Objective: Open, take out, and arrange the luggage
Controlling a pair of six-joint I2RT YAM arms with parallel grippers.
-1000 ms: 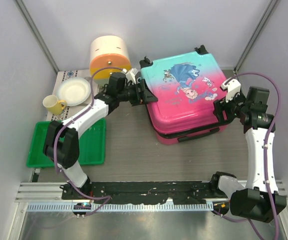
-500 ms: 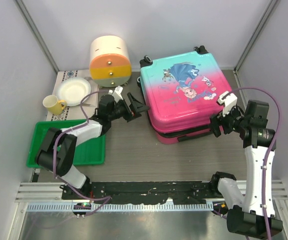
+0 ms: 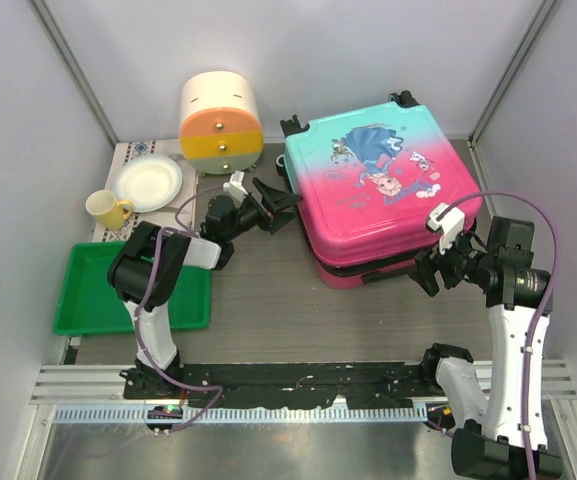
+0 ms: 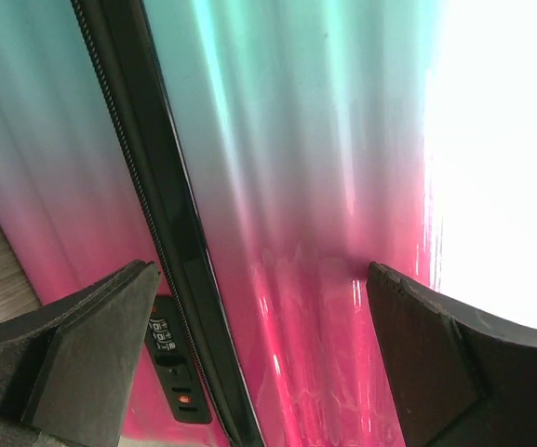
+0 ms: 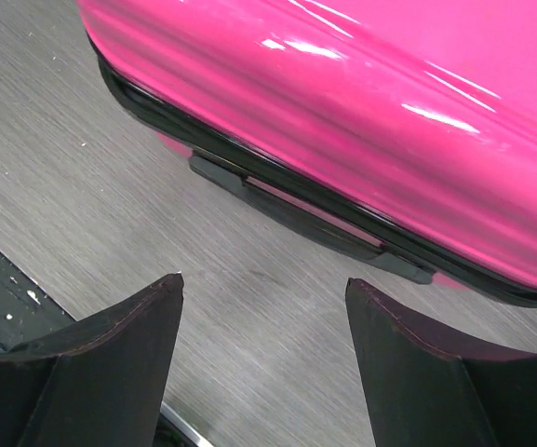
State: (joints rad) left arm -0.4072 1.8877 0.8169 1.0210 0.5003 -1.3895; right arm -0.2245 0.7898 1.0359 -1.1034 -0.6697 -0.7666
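Cream-and-orange drawer box (image 3: 220,122) stands just beside the luggage (image 3: 378,180).

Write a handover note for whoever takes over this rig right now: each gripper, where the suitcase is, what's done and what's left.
Left gripper: open and empty, at the left side of the luggage, facing its black zip seam.
Right gripper: open and empty, off the near right corner, pointing at the black side handle.
Luggage: lying flat on the table, right of centre, printed side up. The shell looks closed; I cannot tell whether the zip is undone.
Done: nothing visible so far.
Left: open it, take out the contents, arrange them.
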